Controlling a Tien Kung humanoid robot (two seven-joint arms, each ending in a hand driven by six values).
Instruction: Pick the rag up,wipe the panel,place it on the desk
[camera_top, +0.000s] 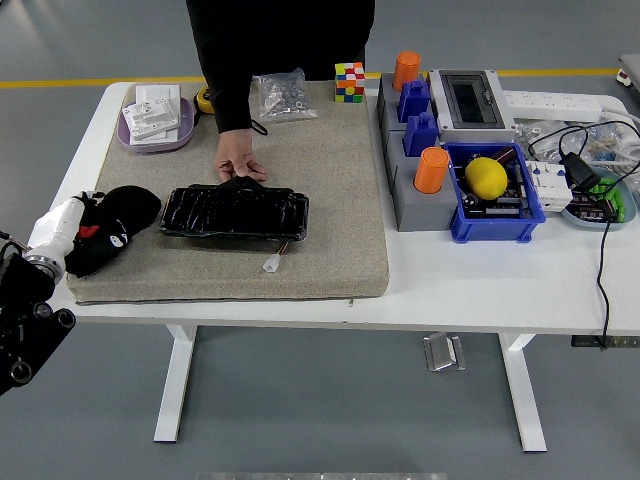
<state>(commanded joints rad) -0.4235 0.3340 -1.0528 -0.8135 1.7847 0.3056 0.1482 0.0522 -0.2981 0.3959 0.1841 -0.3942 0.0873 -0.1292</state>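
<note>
Left hand (75, 232) at 9 o'clock, buried in black rag (118, 226); grip unreadable. Person's hand (238, 160) pins panel (235, 212).

Bare mat (330, 190) lies open right of the panel (234, 212). A person's hand (237, 160) blocks the panel's far edge. Bins (455, 160) crowd the surface's (480, 285) right side.
</note>
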